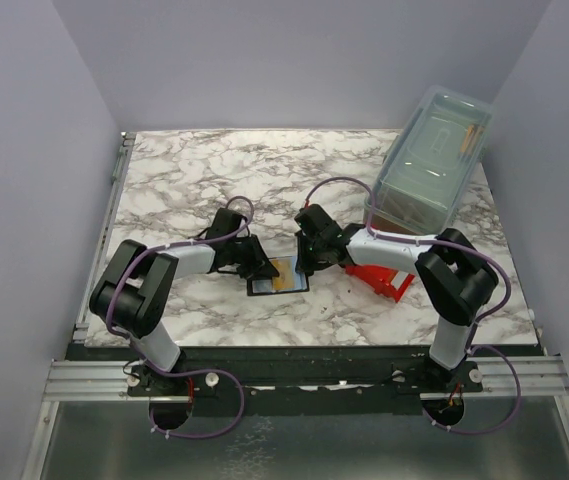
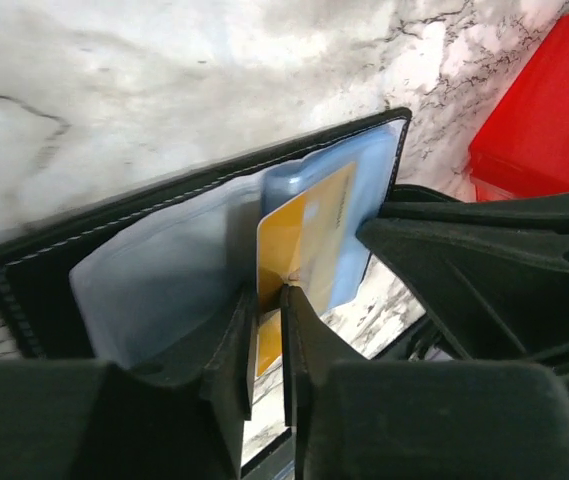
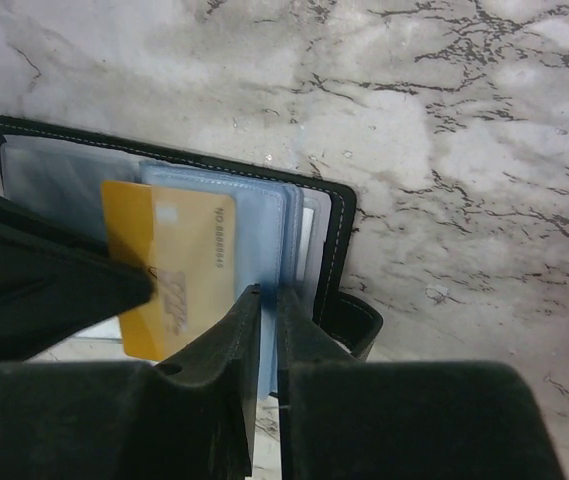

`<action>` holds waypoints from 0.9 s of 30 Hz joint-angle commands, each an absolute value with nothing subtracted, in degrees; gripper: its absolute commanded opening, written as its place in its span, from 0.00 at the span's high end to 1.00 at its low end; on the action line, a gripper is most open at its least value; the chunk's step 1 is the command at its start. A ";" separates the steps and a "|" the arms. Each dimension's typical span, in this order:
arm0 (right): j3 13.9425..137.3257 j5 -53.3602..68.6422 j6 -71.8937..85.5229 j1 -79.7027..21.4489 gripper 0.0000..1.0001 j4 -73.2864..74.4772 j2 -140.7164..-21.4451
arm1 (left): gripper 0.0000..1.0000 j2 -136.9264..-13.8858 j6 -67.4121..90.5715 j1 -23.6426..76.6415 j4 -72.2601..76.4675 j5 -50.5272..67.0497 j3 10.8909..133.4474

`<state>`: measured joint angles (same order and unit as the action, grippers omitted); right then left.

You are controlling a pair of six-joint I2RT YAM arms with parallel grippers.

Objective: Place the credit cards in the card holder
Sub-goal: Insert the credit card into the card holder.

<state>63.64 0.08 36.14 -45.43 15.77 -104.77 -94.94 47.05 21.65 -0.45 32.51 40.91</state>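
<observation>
Since the credit card point(image 2: 304, 230) seemed only partway into a pale blue sleeve of the card holder point(image 2: 164, 285), with its near end standing out bare, the likeliest trouble was that it would back out or jam askew. The holder lay open on the table point(image 1: 194, 170) between the two arms, with the red bin point(image 2: 544, 110) just beside it on the right arm's side.

The left end effector point(image 2: 269, 295) had its jaws narrowly apart about the card's near edge. Whether they pinched it or merely flanked it could not be told. If they had let go, any nudge would have pushed the card crooked rather than straight in. If they gripped, a pull away would have dragged the card out with them.

The right end effector point(image 3: 267, 300) was drawn in tight on the free edge of the sleeves, apparently clamping them. Should it have caught several leaves together, the pocket mouth would have been squeezed flat and the card's corner would have snagged on the plastic. A lift on that edge could also have folded the light holder or shifted it across the smooth marble, spoiling the card's alignment.

The two end effectors stood very near each other over the holder, so a small sideways move risked finger striking finger.
</observation>
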 commanded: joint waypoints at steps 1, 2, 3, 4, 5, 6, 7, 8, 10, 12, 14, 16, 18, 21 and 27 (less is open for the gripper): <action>61.36 2.94 37.41 -45.97 0.88 12.32 -105.62 | 0.75 -94.21 46.14 26.74 -6.18 23.86 43.68; 61.06 2.98 37.51 -45.97 0.88 12.12 -105.26 | 0.73 -94.01 46.14 27.14 -6.66 23.29 44.09; 60.69 2.92 37.60 -45.97 0.88 11.98 -104.87 | 0.70 -93.73 45.90 27.35 -7.52 22.50 44.63; 60.40 2.78 37.74 -45.97 0.88 11.89 -104.47 | 0.67 -93.37 45.37 27.48 -8.41 21.68 45.11; 59.96 2.59 37.79 -45.94 0.88 11.87 -104.16 | 0.65 -92.99 44.95 27.55 -9.19 21.14 45.54; 59.64 2.55 37.86 -45.77 0.88 11.87 -103.93 | 0.63 -92.60 44.58 27.58 -10.00 20.65 45.84; 59.40 2.57 37.88 -45.63 0.88 11.72 -103.75 | 0.61 -92.18 44.13 27.60 -10.76 20.17 46.04; 59.16 2.55 37.88 -45.55 0.88 11.62 -103.57 | 0.59 -91.88 43.90 27.55 -11.37 19.89 46.18; 58.82 2.41 37.96 -45.49 0.88 11.64 -103.32 | 0.57 -91.59 43.33 27.55 -12.32 19.42 46.57; 58.80 2.19 37.97 -45.42 0.87 12.03 -103.08 | 0.56 -92.11 42.95 27.59 -13.00 19.28 47.11; 59.15 1.74 37.98 -45.35 0.86 12.92 -102.78 | 0.55 -92.93 43.03 27.83 -13.92 18.84 47.85; 59.16 1.00 37.92 -45.35 0.84 13.62 -102.39 | 0.54 -93.79 43.22 29.06 -14.06 18.74 48.79; 58.87 0.45 37.88 -45.35 0.82 13.71 -102.04 | 0.54 -95.06 43.68 31.28 -14.15 18.82 50.61; 58.81 0.28 38.04 -45.27 0.82 14.11 -101.73 | 0.53 -95.80 44.59 32.29 -14.52 18.84 51.76; 57.95 -0.47 38.30 -45.22 0.81 14.53 -100.58 | 0.50 -92.30 41.92 32.13 -18.74 13.65 51.39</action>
<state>59.51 0.75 37.74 -45.15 11.68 -102.32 -94.89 43.83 32.12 -14.72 18.55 50.81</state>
